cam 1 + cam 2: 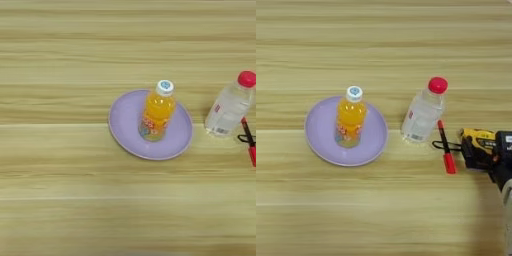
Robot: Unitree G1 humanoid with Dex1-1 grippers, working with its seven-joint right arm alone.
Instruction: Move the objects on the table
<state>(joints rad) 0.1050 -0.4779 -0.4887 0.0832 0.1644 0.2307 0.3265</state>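
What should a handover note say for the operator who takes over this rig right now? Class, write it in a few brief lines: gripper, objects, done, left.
Right gripper: at the table's right edge; finger state cannot be read.
Orange-juice bottle: upright on the purple plate.
Clear bottle with red cap: upright on the table, right of the plate, apart from it.
Red marker: lies between the clear bottle and the right gripper.
Done: juice bottle sits on the plate.
Left: clear bottle is on bare wood; no goal is stated, so confirm where it goes.

Upright orange-juice bottle (white cap), red-capped clear bottle, yellow-black gripper rightward.
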